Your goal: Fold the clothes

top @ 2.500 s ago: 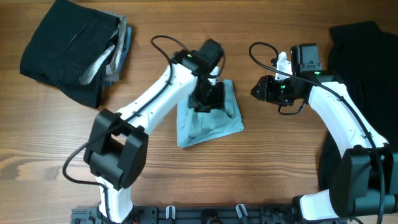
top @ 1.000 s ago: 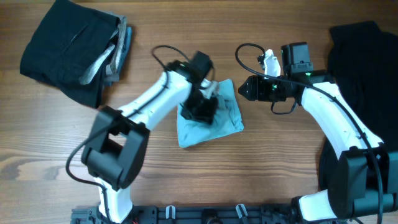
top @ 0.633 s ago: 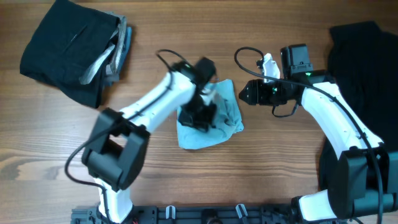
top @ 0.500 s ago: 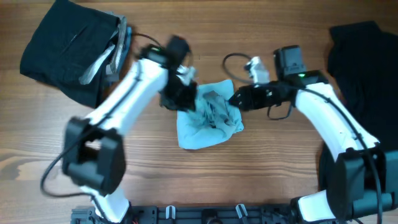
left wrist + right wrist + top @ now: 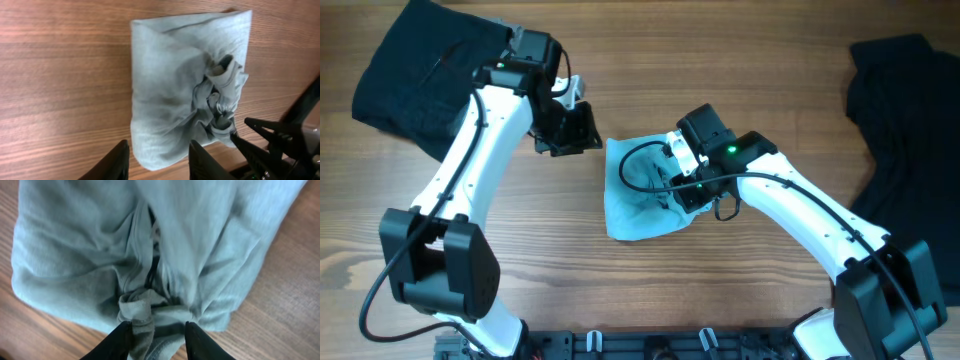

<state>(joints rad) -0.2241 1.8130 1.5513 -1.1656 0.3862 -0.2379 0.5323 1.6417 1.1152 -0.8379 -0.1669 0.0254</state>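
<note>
The light blue shirt (image 5: 638, 200) lies as a small folded bundle at the table's middle, with crumpled fabric bunched on its right side. It also shows in the left wrist view (image 5: 170, 85) and the right wrist view (image 5: 90, 245). My left gripper (image 5: 585, 130) is open and empty, just left of and apart from the shirt's upper left corner; its fingers (image 5: 159, 162) frame the shirt's near edge. My right gripper (image 5: 682, 190) is down on the bunched part, open, its fingers (image 5: 157, 337) straddling a crumpled fold.
A black garment (image 5: 905, 110) lies spread at the right edge. A stack of dark and grey folded garments (image 5: 425, 75) sits at the far left corner, behind my left arm. Bare wood surrounds the shirt.
My left gripper has let go of the shirt and pulled away up and to the left. My right gripper has moved left and down onto the shirt's bunched right side.
</note>
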